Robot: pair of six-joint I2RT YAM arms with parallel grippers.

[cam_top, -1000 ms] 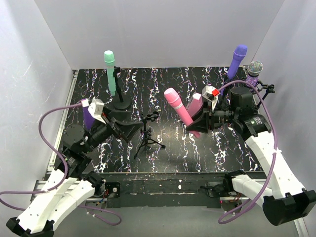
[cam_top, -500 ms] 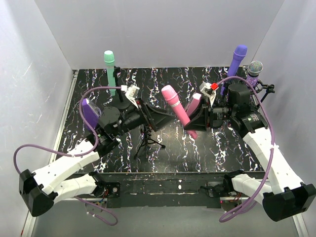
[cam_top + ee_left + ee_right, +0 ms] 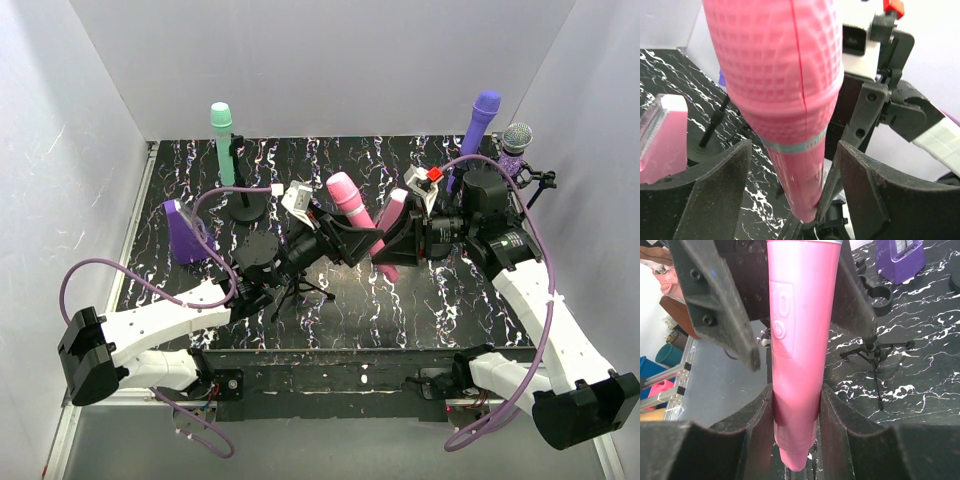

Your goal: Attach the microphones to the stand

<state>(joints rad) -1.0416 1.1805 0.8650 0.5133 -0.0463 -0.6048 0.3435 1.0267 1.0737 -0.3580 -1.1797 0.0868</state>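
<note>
My right gripper [image 3: 388,247] is shut on the handle of the pink microphone [image 3: 352,208] and holds it tilted above the table; the grip shows in the right wrist view [image 3: 796,410]. My left gripper [image 3: 352,240] is open, and its fingers [image 3: 705,195] straddle the pink microphone [image 3: 790,100] just below its head without touching it. A small black tripod stand [image 3: 300,280] with an empty clip is below the left gripper, also in the right wrist view [image 3: 872,345]. The mint green microphone [image 3: 222,140] stands in a stand at back left. The plain purple microphone [image 3: 483,118] and glittery purple microphone [image 3: 516,140] stand at back right.
A purple wedge block [image 3: 183,232] stands at the left, also in the right wrist view [image 3: 900,257]. A pink wedge block [image 3: 394,213] stands just behind the right gripper, also in the left wrist view [image 3: 662,135]. White walls enclose the black marbled table [image 3: 400,300].
My left arm has swung from the left side rightward across the table, bringing its open jaws around the pink microphone. My right gripper has stayed almost in place with the microphone.
</note>
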